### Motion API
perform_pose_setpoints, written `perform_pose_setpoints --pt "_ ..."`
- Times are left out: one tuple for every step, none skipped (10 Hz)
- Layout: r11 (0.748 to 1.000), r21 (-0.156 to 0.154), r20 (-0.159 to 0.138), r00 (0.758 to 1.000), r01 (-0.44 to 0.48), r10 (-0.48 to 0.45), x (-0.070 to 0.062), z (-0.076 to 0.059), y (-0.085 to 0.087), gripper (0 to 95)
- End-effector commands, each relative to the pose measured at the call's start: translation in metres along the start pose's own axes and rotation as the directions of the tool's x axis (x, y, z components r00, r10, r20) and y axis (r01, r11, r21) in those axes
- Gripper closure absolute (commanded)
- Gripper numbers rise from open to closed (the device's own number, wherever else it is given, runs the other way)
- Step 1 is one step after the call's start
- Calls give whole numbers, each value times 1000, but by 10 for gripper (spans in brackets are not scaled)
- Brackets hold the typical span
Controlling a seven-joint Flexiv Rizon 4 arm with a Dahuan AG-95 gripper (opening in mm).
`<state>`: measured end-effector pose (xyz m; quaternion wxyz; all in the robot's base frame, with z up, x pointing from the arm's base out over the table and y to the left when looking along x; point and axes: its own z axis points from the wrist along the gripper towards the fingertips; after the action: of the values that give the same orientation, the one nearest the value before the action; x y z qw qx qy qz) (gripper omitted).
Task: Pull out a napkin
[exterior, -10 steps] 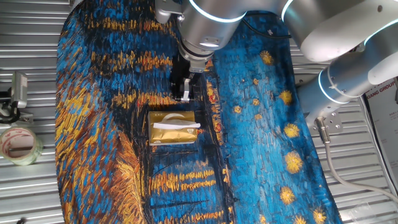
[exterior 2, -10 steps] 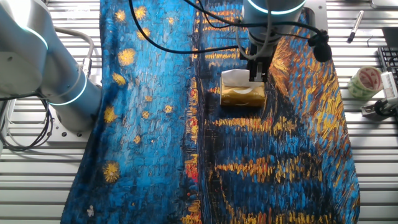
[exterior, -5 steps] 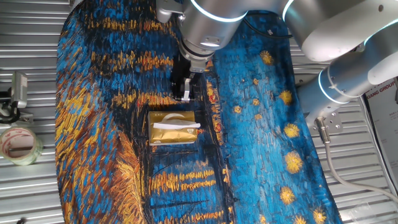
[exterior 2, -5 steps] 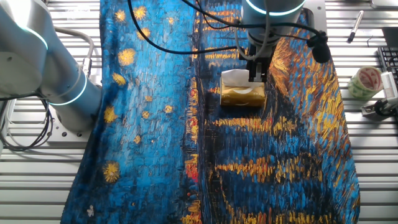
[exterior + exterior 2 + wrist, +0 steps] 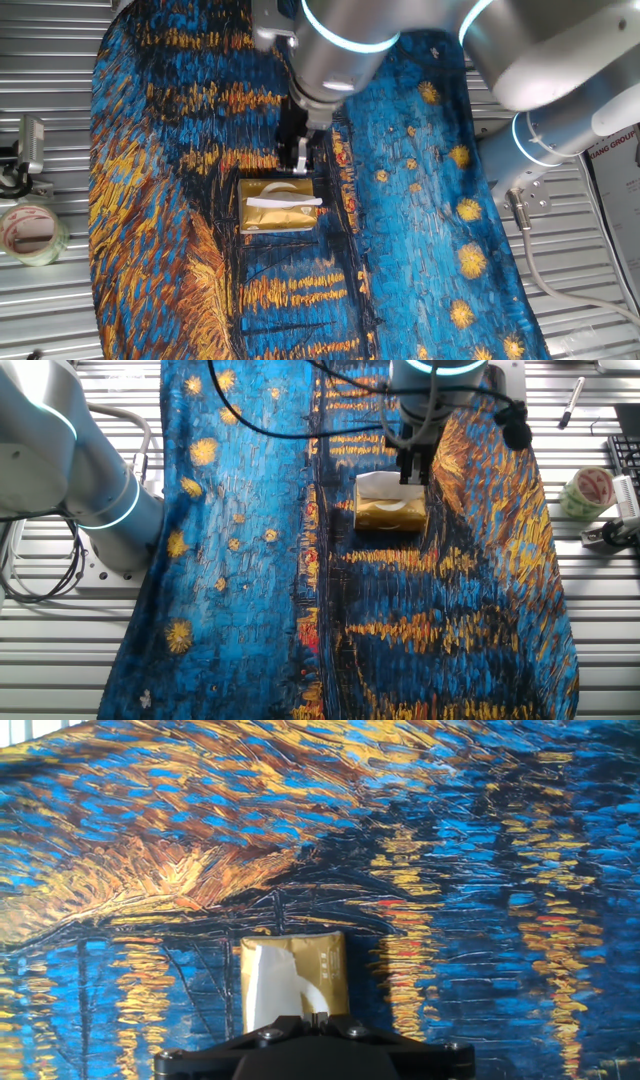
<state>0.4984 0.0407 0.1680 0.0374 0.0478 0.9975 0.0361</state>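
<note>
Since a second ago your gripper (image 5: 297, 160) has slid a little toward the gold tissue box (image 5: 277, 207), and the wrist above it has shifted with it; box and napkin (image 5: 284, 202) lie as they did.

You have open room on every side of the box: it sits alone near the middle of the painted cloth (image 5: 160, 200) that covers the desk (image 5: 50, 300), well in from the cloth's edges. The tape roll (image 5: 30, 232) and the small metal part above it stay out on the bare slatted desk, well apart from the box.

From one fixed view your gripper hangs just beyond the box's far edge, tips close above it. From the other fixed view it stands over the box's (image 5: 391, 507) back corner, beside the white napkin (image 5: 377, 486) rising from the slot. The jaws are together (the hand view shows the black gripper base at the bottom edge), and they hold nothing that shows.

In the hand view the box (image 5: 296, 982) sits just ahead of that base, the napkin (image 5: 268, 992) standing out of its top.
</note>
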Motion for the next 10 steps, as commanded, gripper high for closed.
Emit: perform_pose_setpoints --pt "1000 8 3 1000 6 -6 2 2 2 950" --pt "1000 22 2 1000 16 -16 2 1 2 950" --pt "998 48 -1 1000 27 -27 2 1 2 950" --pt "997 65 -2 999 33 -33 2 2 2 950" --pt "997 71 -3 999 33 -32 2 2 3 950" --pt "997 73 -4 999 33 -33 2 2 3 950" --pt "997 65 -4 999 34 -34 2 2 3 760" --pt "997 63 -4 999 38 -38 2 2 3 760" --pt "997 60 -4 999 43 -43 2 2 3 760" --pt "997 60 -5 999 55 -54 2 2 3 760"
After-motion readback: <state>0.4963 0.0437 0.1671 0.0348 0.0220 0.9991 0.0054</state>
